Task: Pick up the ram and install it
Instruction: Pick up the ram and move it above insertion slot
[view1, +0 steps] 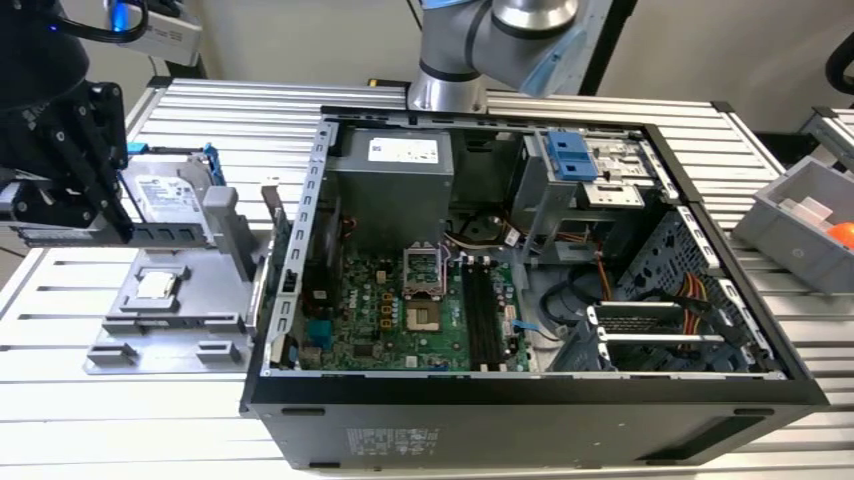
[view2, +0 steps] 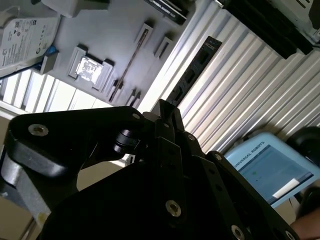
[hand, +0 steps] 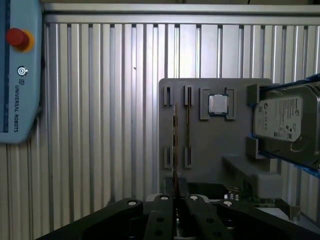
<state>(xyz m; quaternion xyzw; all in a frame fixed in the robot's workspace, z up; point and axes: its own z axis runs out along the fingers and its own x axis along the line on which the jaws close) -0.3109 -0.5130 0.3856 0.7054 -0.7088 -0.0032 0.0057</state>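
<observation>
The ram (hand: 175, 145) shows edge-on in the first wrist view as a thin brownish line running out from my gripper (hand: 175, 200), whose black fingers are closed on its near end. Below it lies the grey parts holder (hand: 215, 145). In the exterior view my gripper (view1: 107, 225) hangs raised at the far left, beside the holder (view1: 174, 320), with a grey strip, the ram (view1: 60, 233), level at its tips. The long black memory slots (view1: 483, 310) sit on the motherboard inside the open computer case (view1: 534, 400), well to the exterior view's right of my gripper.
The holder also carries a silver hard drive (view1: 167, 195) in a blue frame and a small square processor chip (view1: 156, 285). A thin dark strip (hand: 187, 125) lies between its second pair of slot posts. A control tablet (hand: 17, 75) rests on the ribbed table. A grey bin (view1: 801, 215) stands far right.
</observation>
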